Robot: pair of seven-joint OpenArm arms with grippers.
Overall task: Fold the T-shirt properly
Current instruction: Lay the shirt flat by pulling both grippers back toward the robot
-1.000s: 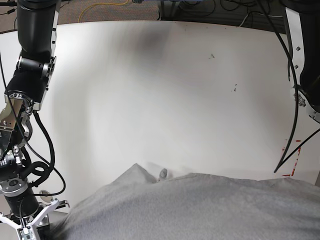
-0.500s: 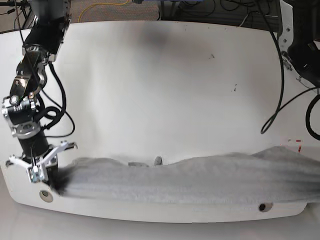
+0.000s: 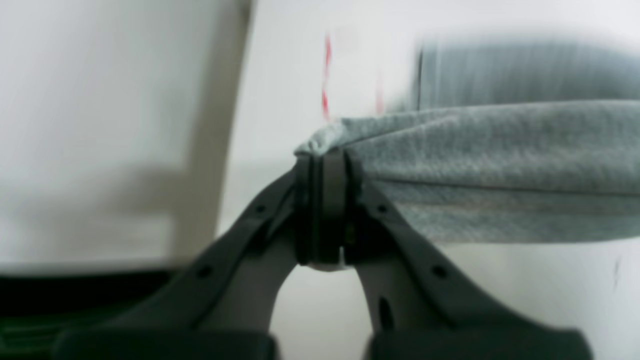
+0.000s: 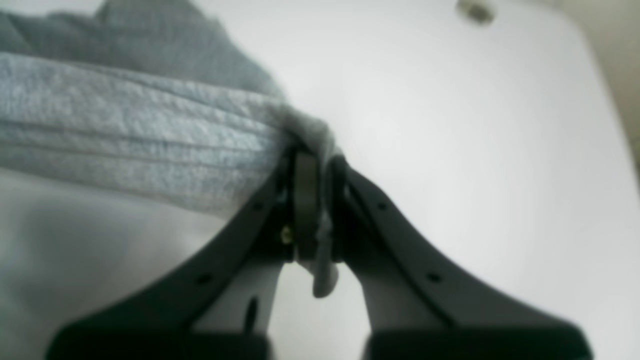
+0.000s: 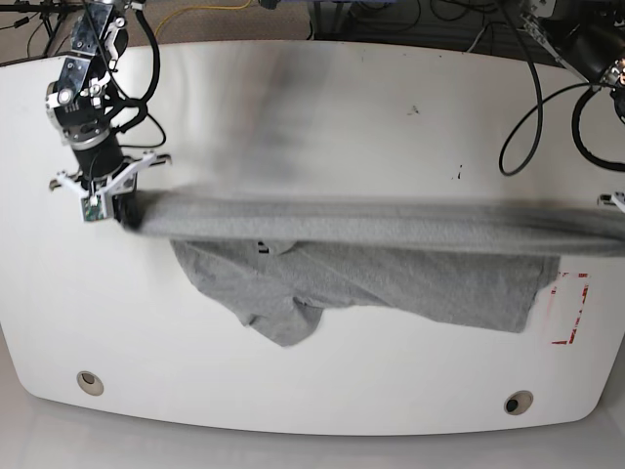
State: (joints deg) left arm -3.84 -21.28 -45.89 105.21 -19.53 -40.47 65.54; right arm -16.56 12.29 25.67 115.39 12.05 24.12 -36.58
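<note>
Left claw (image 3: 322, 210) pinching T-shirt (image 5: 391, 254); base hides it.

A white table (image 5: 322, 107) with rounded corners stood on carpet (image 5: 215, 18); black cables (image 5: 459, 24) and a yellow cable (image 5: 200, 15) lay behind it.

In your base view the left end effector (image 5: 617, 203) is cut off at the right edge, and the raised band of the T-shirt (image 5: 391, 227) is motion-blurred. Both wrist views blur the tabletop (image 4: 450, 125); the chest print is unreadable.
</note>
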